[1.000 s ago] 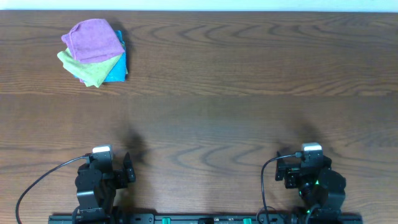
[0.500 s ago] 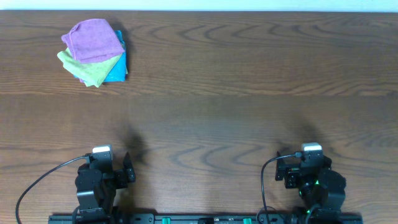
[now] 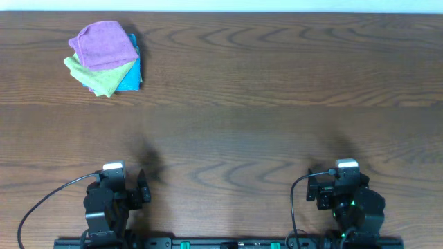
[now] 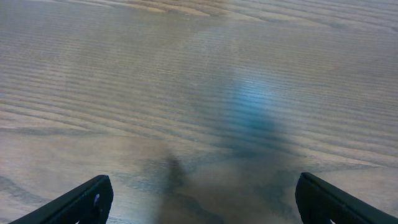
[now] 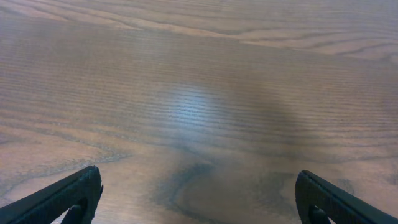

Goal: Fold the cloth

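The purple cloth (image 3: 105, 43) lies folded on top of a small pile at the far left of the wooden table, seen only in the overhead view. My left gripper (image 3: 123, 187) rests at the near left edge, far from the pile. Its fingers (image 4: 202, 198) are spread wide over bare wood and hold nothing. My right gripper (image 3: 339, 187) rests at the near right edge. Its fingers (image 5: 199, 198) are also spread wide and empty over bare wood.
Under the purple cloth lie a light green cloth (image 3: 104, 77) and a bright blue cloth (image 3: 131, 76). The brown wooden table (image 3: 263, 117) stretches between the pile and the arms. A black rail runs along the near edge.
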You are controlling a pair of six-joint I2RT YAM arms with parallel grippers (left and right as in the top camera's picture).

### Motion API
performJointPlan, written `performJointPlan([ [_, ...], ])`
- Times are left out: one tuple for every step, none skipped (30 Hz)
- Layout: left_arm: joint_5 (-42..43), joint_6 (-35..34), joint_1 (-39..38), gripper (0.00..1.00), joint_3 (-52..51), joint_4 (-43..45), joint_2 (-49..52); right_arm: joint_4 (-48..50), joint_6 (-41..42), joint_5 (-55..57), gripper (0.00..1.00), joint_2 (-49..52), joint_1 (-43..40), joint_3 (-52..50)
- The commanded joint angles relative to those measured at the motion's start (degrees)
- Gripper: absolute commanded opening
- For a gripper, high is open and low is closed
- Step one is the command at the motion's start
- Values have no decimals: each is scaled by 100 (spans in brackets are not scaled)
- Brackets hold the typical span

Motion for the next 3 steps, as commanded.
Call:
performJointPlan([
  [-83,59,2,95,-68,-144,-39,-48,63,42,99,-66,-52,-74],
  [-83,59,2,95,-68,-144,-39,-48,61,42,99,-66,-52,-74],
  [-83,59,2,95,-68,-144,-39,-48,61,42,99,-66,-52,-74],
])
